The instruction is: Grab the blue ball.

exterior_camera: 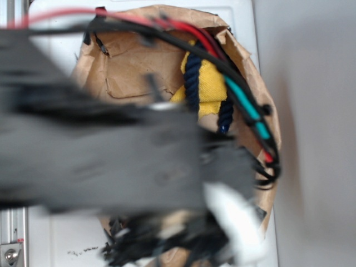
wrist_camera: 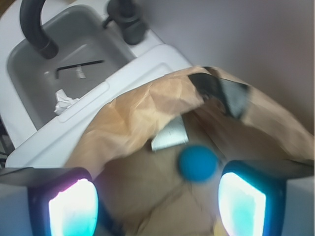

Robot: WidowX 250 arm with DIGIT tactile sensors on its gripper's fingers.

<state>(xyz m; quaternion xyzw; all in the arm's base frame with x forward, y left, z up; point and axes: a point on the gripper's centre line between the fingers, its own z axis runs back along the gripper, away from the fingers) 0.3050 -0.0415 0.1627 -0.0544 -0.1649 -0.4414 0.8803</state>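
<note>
now: small teal-blue round ball (wrist_camera: 197, 162) lies on crumpled brown paper (wrist_camera: 142, 113) | gripper (wrist_camera: 157, 201) spread wide, empty, to straddle it | ball nearer one finger

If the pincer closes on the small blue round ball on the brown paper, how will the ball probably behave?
The small blue round ball is round, so a nudge would likely make it roll. The crumpled brown paper beneath may slow it. It sits nearer one finger of the open pincer, so that finger may push it sideways first.
</note>
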